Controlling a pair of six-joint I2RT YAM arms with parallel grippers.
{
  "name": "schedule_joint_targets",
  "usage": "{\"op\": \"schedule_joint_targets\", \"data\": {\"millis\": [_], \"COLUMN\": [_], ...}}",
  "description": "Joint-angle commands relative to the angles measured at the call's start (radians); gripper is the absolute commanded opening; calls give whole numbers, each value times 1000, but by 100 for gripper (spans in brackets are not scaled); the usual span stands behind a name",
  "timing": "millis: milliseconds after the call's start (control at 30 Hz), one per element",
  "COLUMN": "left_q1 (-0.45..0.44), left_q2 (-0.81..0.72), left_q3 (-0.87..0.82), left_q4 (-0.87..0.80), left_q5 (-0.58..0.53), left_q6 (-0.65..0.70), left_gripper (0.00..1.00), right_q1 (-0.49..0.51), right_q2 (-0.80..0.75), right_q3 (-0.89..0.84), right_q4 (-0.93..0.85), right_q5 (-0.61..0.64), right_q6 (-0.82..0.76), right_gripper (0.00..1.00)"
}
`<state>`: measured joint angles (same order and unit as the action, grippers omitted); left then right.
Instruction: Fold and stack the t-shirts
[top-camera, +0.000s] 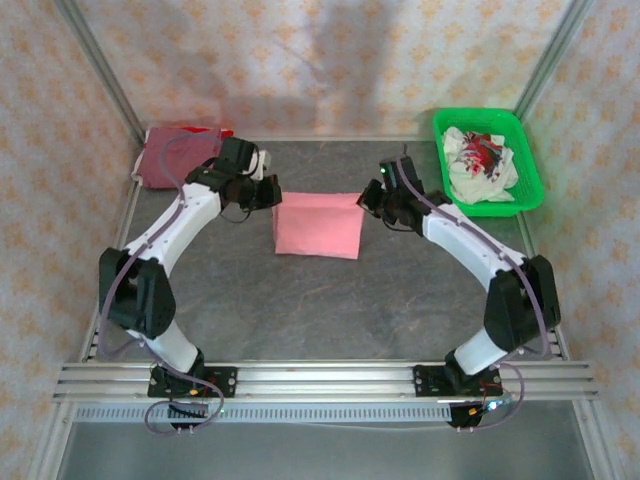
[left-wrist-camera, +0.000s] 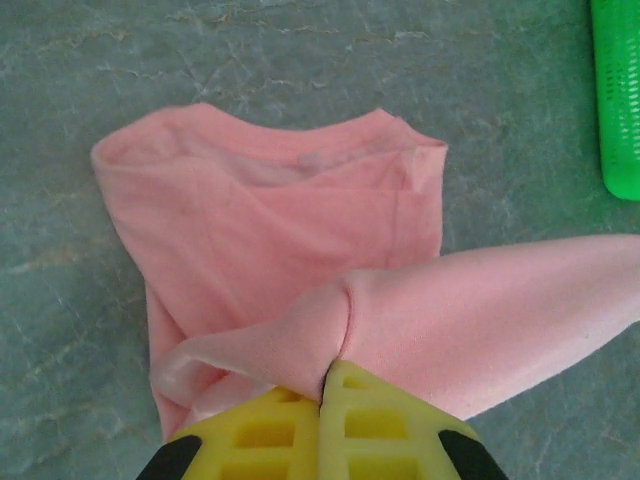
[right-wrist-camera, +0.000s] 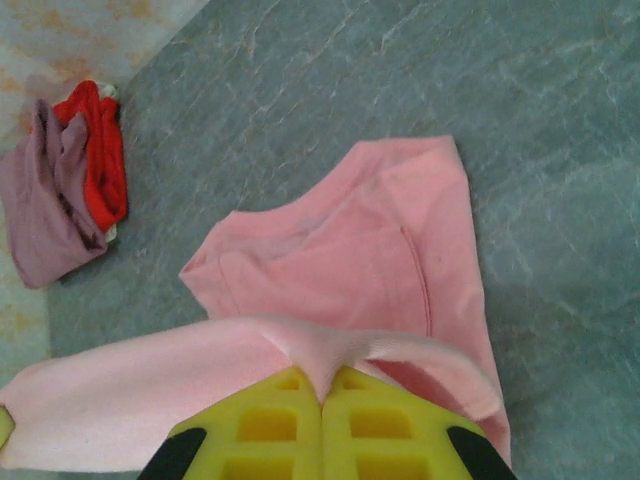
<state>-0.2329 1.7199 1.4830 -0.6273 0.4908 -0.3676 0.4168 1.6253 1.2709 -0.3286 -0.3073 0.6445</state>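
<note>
Because the left fingers (left-wrist-camera: 290, 405), clamped tight on one edge of the salmon-pink t-shirt (top-camera: 318, 226) at centre frame, share its span with the right fingers (right-wrist-camera: 300, 405), equally clamped, uneven motion could tug cloth loose or skew the fold on the desk (top-camera: 330, 310).

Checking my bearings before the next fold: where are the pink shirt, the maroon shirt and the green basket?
pink shirt (top-camera: 318, 226), top view, middle of cloth.
maroon shirt (top-camera: 160, 165), top view, its left part.
green basket (top-camera: 478, 118), top view, far rim.
</note>
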Motion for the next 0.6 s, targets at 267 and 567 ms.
{"op": "schedule_joint_targets", "data": {"millis": [267,567], "left_q1": [38,-59], "left_q2": [325,47], "left_q3": [363,-161], "left_q4": [-150,232], "left_q5": [-191,-201], "left_q6": [40,31], "left_gripper": [57,51], "right_q1": [-80,48], "right_q2": [224,94], "right_q3": [221,-47], "right_q4": [-4,182], "right_q5": [-39,-138], "right_q6": [-75,-111], "right_gripper": [46,21]}}
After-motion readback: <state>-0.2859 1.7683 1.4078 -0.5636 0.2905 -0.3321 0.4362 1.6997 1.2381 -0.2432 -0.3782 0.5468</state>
